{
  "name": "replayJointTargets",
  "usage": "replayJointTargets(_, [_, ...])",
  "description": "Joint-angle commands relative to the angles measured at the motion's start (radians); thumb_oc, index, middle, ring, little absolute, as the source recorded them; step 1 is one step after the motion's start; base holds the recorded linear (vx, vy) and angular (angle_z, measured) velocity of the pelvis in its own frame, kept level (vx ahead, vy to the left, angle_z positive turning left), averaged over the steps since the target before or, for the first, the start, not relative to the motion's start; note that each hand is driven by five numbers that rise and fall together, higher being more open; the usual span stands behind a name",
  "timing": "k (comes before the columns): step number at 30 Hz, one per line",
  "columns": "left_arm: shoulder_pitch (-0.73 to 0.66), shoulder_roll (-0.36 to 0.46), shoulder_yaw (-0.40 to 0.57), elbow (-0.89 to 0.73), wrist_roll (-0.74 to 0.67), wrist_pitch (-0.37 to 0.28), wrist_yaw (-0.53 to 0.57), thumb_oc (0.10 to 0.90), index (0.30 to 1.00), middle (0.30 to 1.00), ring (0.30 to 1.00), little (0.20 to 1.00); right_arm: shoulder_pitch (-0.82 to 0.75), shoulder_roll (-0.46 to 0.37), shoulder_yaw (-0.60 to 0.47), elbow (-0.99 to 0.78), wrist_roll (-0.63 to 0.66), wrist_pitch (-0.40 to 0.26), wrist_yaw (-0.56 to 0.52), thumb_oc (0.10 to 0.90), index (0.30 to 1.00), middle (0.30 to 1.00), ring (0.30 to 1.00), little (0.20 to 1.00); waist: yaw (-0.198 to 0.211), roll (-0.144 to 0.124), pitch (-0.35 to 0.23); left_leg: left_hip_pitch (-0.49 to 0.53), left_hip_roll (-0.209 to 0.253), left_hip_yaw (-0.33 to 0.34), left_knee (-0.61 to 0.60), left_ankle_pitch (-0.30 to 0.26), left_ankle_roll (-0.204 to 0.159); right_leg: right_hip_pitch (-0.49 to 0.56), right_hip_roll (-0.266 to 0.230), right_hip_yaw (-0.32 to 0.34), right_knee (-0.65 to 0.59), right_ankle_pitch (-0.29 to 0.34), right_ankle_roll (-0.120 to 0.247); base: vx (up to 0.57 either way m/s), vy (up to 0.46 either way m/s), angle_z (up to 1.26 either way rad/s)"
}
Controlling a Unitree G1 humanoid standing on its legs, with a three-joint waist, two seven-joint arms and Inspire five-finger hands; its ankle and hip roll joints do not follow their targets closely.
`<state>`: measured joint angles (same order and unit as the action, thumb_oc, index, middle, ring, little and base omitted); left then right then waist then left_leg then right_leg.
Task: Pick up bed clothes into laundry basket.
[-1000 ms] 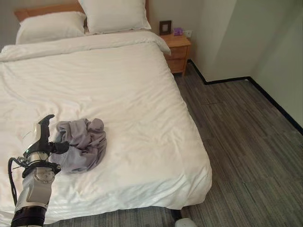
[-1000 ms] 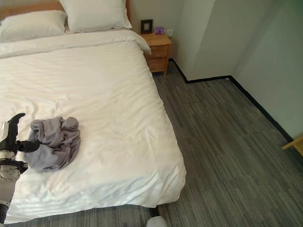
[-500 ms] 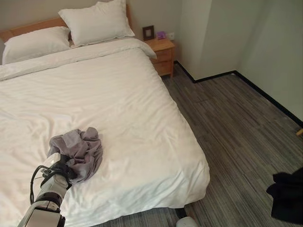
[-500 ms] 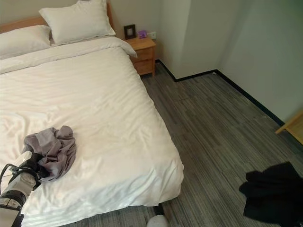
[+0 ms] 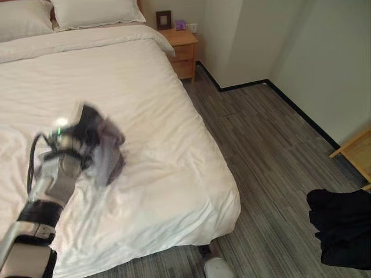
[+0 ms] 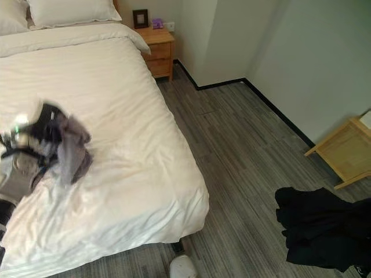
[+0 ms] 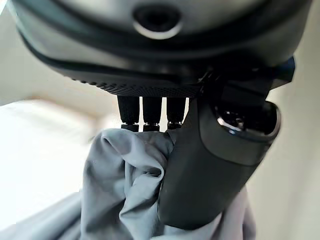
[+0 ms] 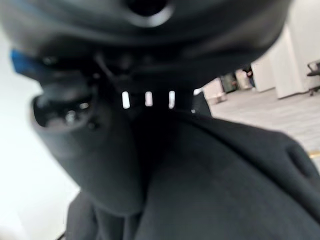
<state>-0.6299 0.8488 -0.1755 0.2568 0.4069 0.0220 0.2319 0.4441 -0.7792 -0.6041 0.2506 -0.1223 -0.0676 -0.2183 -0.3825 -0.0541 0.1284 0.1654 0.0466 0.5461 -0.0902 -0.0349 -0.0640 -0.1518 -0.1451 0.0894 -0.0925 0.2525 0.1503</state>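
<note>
A crumpled grey garment [image 5: 109, 155] hangs just above the white bed [image 5: 162, 104], well in from its right side. My left hand [image 5: 80, 136] is shut on it from the left. In the left wrist view the thumb [image 7: 200, 165] and curled fingers pinch the grey cloth [image 7: 125, 190]. A black garment [image 6: 319, 226] hangs low over the floor at the lower right. In the right wrist view my right hand [image 8: 100, 150] is shut on that black cloth [image 8: 225, 180], thumb pressed into its folds.
Two pillows [image 5: 93, 11] lie at the bed's head. A wooden nightstand [image 5: 182, 49] with a small frame stands beside it in the corner. A low wooden piece of furniture [image 6: 345, 147] stands by the right wall. Grey plank floor [image 5: 266, 145] runs between bed and wall.
My left hand has closed on the grey garment and lifted it off the bedcover. The camera has turned right, bringing the black garment in my right hand into view.
</note>
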Motion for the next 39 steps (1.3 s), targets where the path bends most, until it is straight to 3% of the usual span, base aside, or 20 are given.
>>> replayJointTargets(1, [-0.189, 0.001, 0.035, -0.162, -0.021, -0.160, 0.101, 0.400, 0.300, 0.300, 0.300, 0.300, -0.123, -0.059, -0.179, -0.045, -0.022, -0.043, -0.151, 0.400, 0.300, 0.300, 0.300, 0.300, -0.031, 0.023, -0.048, -0.041, 0.070, -0.031, 0.003, -0.037, 0.013, 0.103, -0.052, -0.045, 0.064, -0.057, 0.112, -0.20, 0.017, -0.25])
replayJointTargets(2, [-0.176, -0.114, 0.023, -0.270, -0.127, -0.196, 0.076, 0.400, 0.300, 0.300, 0.300, 0.300, -0.167, -0.033, -0.138, -0.080, -0.025, -0.045, -0.167, 0.400, 0.300, 0.300, 0.300, 0.300, -0.022, 0.038, -0.040, -0.046, 0.093, -0.013, 0.003, -0.045, 0.015, 0.098, -0.062, -0.111, 0.117, -0.119, 0.098, -0.15, 0.008, -0.39])
replayJointTargets(4, [-0.163, -0.115, 0.036, -0.285, -0.135, -0.191, 0.065, 0.400, 0.300, 0.300, 0.300, 0.300, -0.165, -0.034, -0.138, -0.086, -0.030, -0.040, -0.170, 0.400, 0.300, 0.300, 0.300, 0.300, -0.026, 0.040, -0.036, -0.051, 0.101, 0.007, 0.003, -0.027, 0.014, 0.085, -0.057, -0.120, 0.139, -0.125, 0.086, -0.20, -0.020, -0.70])
replayJointTargets(5, [-0.084, -0.293, 0.021, -0.437, -0.236, -0.227, 0.026, 0.400, 0.300, 0.300, 0.300, 0.300, -0.252, 0.014, -0.066, -0.197, -0.072, -0.059, -0.188, 0.400, 0.300, 0.300, 0.300, 0.300, 0.032, 0.060, -0.030, -0.048, 0.144, 0.062, 0.003, -0.009, 0.013, 0.125, -0.112, -0.339, 0.251, -0.226, 0.047, -0.28, -0.040, -0.94])
replayJointTargets(6, [-0.063, -0.344, -0.002, -0.470, -0.254, -0.236, 0.010, 0.400, 0.300, 0.300, 0.300, 0.300, -0.288, 0.036, -0.026, -0.242, -0.080, -0.072, -0.181, 0.400, 0.300, 0.300, 0.300, 0.300, 0.045, 0.061, -0.031, -0.049, 0.157, 0.091, 0.003, 0.003, 0.014, 0.137, -0.134, -0.395, 0.291, -0.233, 0.044, -0.37, -0.109, -1.22])
replayJointTargets(10, [-0.022, -0.437, -0.090, -0.488, -0.260, -0.209, -0.009, 0.400, 0.300, 0.300, 0.300, 0.300, -0.391, 0.124, 0.134, -0.381, -0.114, -0.094, -0.163, 0.400, 0.300, 0.300, 0.300, 0.300, 0.080, 0.043, -0.051, -0.032, 0.178, 0.187, 0.004, 0.031, 0.016, 0.173, -0.200, -0.485, 0.351, -0.198, 0.058, -0.18, -0.160, -1.30])
replayJointTargets(15, [-0.045, -0.488, -0.196, -0.387, -0.270, -0.146, 0.083, 0.400, 0.300, 0.300, 0.300, 0.300, -0.543, 0.126, 0.379, -0.513, -0.205, -0.101, -0.167, 0.400, 0.300, 0.300, 0.300, 0.300, 0.158, 0.061, -0.081, 0.015, 0.242, 0.373, 0.018, 0.112, -0.032, 0.280, -0.289, -0.700, 0.205, -0.095, 0.097, -0.20, -0.350, -1.85])
replayJointTargets(17, [-0.047, -0.487, -0.204, -0.364, -0.256, -0.139, 0.112, 0.400, 0.300, 0.300, 0.300, 0.300, -0.557, 0.110, 0.425, -0.541, -0.231, -0.099, -0.170, 0.400, 0.300, 0.300, 0.300, 0.300, 0.181, 0.068, -0.082, 0.023, 0.282, 0.403, 0.020, 0.168, -0.075, 0.298, -0.270, -0.724, 0.151, -0.103, 0.093, -0.14, -0.495, -2.33])
replayJointTargets(21, [-0.078, -0.504, -0.225, -0.307, -0.233, -0.123, 0.166, 0.400, 0.300, 0.300, 0.300, 0.300, -0.543, 0.058, 0.472, -0.615, -0.242, -0.120, -0.169, 0.400, 0.300, 0.300, 0.300, 0.300, 0.176, 0.099, -0.070, 0.043, 0.430, 0.435, 0.080, 0.295, -0.174, 0.283, -0.145, -0.673, 0.068, -0.268, 0.021, -0.02, -0.585, -1.14])
replayJointTargets(22, [-0.117, -0.521, -0.240, -0.270, -0.243, -0.120, 0.200, 0.400, 0.300, 0.300, 0.300, 0.300, -0.606, 0.040, 0.537, -0.627, -0.236, -0.126, -0.165, 0.400, 0.300, 0.300, 0.300, 0.300, 0.204, 0.114, -0.032, 0.025, 0.468, 0.306, 0.179, 0.365, -0.190, 0.282, -0.089, -0.612, 0.065, -0.317, -0.011, 0.11, -0.426, -0.61])
replayJointTargets(23, [-0.123, -0.520, -0.239, -0.265, -0.243, -0.121, 0.202, 0.400, 0.300, 0.300, 0.300, 0.300, -0.614, 0.039, 0.540, -0.624, -0.236, -0.125, -0.165, 0.400, 0.300, 0.300, 0.300, 0.300, 0.202, 0.117, -0.028, 0.022, 0.476, 0.305, 0.187, 0.366, -0.190, 0.281, -0.084, -0.613, 0.066, -0.320, -0.016, 0.17, -0.396, -1.05])
replayJointTargets(27, [-0.144, -0.482, -0.197, -0.286, -0.260, -0.128, 0.237, 0.400, 0.300, 0.300, 0.300, 0.300, -0.755, -0.008, 0.655, -0.627, -0.205, -0.142, -0.136, 0.400, 0.300, 0.300, 0.300, 0.300, 0.250, 0.086, 0.007, -0.070, 0.405, -0.128, 0.620, 0.270, -0.127, 0.254, -0.011, -0.415, 0.063, -0.348, -0.091, 0.22, -0.394, -2.00])
replayJointTargets(29, [-0.155, -0.479, -0.194, -0.286, -0.260, -0.125, 0.238, 0.400, 0.300, 0.300, 0.300, 0.300, -0.773, -0.017, 0.665, -0.631, -0.197, -0.142, -0.129, 0.400, 0.300, 0.300, 0.300, 0.300, 0.252, 0.076, 0.012, -0.099, 0.395, -0.167, 0.749, 0.276, -0.106, 0.243, 0.005, -0.392, 0.059, -0.339, -0.120, 0.08, -0.300, -2.04])
replayJointTargets(30, [-0.169, -0.505, -0.205, -0.281, -0.282, -0.117, 0.234, 0.400, 0.300, 0.300, 0.300, 0.300, -0.799, -0.024, 0.695, -0.621, -0.186, -0.134, -0.109, 0.400, 0.300, 0.300, 0.300, 0.300, 0.278, 0.039, 0.035, -0.240, 0.265, -0.341, 1.045, 0.206, -0.076, 0.260, 0.018, -0.302, 0.047, -0.336, -0.145, 0.08, -0.210, -0.60])
replayJointTargets(31, [-0.171, -0.504, -0.205, -0.281, -0.282, -0.117, 0.234, 0.400, 0.300, 0.300, 0.300, 0.300, -0.801, -0.024, 0.695, -0.621, -0.186, -0.134, -0.109, 0.400, 0.300, 0.300, 0.300, 0.300, 0.275, 0.038, 0.032, -0.252, 0.263, -0.343, 1.050, 0.207, -0.069, 0.253, 0.016, -0.305, 0.046, -0.331, -0.145, 0.16, -0.318, -0.63])
replayJointTargets(32, [-0.155, -0.535, -0.215, -0.288, -0.297, -0.114, 0.213, 0.400, 0.300, 0.300, 0.300, 0.300, -0.820, -0.032, 0.712, -0.597, -0.185, -0.124, -0.094, 0.400, 0.300, 0.300, 0.300, 0.300, 0.295, 0.017, 0.056, -0.411, 0.111, -0.450, 1.244, 0.123, -0.044, 0.276, 0.036, -0.240, 0.044, -0.326, -0.154, 0.06, -0.100, -0.97])
replayJointTargets(33, [-0.155, -0.535, -0.214, -0.288, -0.297, -0.114, 0.212, 0.400, 0.300, 0.300, 0.300, 0.300, -0.820, -0.033, 0.712, -0.597, -0.185, -0.124, -0.094, 0.400, 0.300, 0.300, 0.300, 0.300, 0.293, 0.018, 0.054, -0.415, 0.111, -0.452, 1.245, 0.123, -0.044, 0.274, 0.037, -0.242, 0.044, -0.326, -0.154, 0.18, -0.178, -1.24])
replayJointTargets(34, [-0.136, -0.565, -0.228, -0.299, -0.326, -0.120, 0.176, 0.400, 0.300, 0.300, 0.300, 0.300, -0.836, -0.038, 0.721, -0.568, -0.198, -0.104, -0.091, 0.400, 0.300, 0.300, 0.300, 0.300, 0.323, 0.017, 0.083, -0.501, 0.038, -0.449, 1.247, 0.086, -0.035, 0.299, 0.063, -0.204, 0.053, -0.337, -0.158, 0.17, -0.096, -1.22])
replayJointTargets(38, [-0.141, -0.603, -0.239, -0.283, -0.342, -0.122, 0.148, 0.400, 0.300, 0.300, 0.300, 0.300, -0.837, -0.031, 0.709, -0.535, -0.207, -0.086, -0.100, 0.400, 0.300, 0.300, 0.300, 0.300, 0.376, 0.027, 0.102, -0.581, 0.032, -0.395, 1.043, 0.072, -0.022, 0.337, 0.088, -0.184, 0.058, -0.365, -0.159, 0.23, -0.023, -1.42])
replayJointTargets(39, [-0.132, -0.618, -0.241, -0.271, -0.349, -0.125, 0.138, 0.400, 0.300, 0.300, 0.300, 0.300, -0.826, -0.021, 0.706, -0.516, -0.204, -0.090, -0.107, 0.400, 0.300, 0.300, 0.300, 0.300, 0.388, 0.049, 0.098, -0.535, 0.046, -0.359, 0.780, 0.071, -0.006, 0.360, 0.112, -0.193, 0.054, -0.390, -0.147, 0.33, 0.079, -1.22])
